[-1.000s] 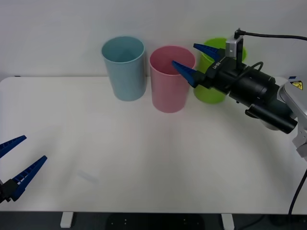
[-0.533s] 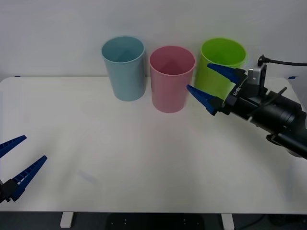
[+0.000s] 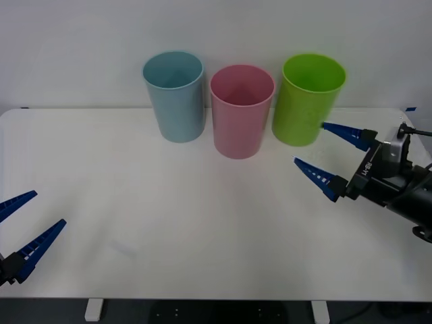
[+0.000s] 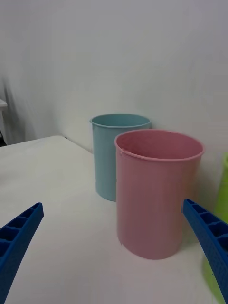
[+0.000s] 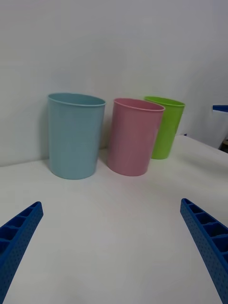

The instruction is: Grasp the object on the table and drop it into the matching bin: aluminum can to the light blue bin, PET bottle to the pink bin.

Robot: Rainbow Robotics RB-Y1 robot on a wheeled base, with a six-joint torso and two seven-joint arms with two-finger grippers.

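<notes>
The front view looks from above, forward and down, over the wide white rectangular tabletop (image 3: 202, 223) to three tall plastic cup-shaped bins along its far edge: pale blue (image 3: 174, 96), pink (image 3: 241, 110) and lime green (image 3: 308, 98). The right wrist view sits low and near, facing the pink bin (image 4: 156, 192). The left wrist view sits low and farther back, sharing all three bins, pale blue (image 5: 75, 135) among them.

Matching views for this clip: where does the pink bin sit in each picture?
Front view: the pink bin stands at the table's far edge, middle of the row of three bins.
Right wrist view: it is the middle bin, centre of the picture.
Left wrist view: it is the middle bin.
Shared landmark: the light blue bin right beside it.
</notes>
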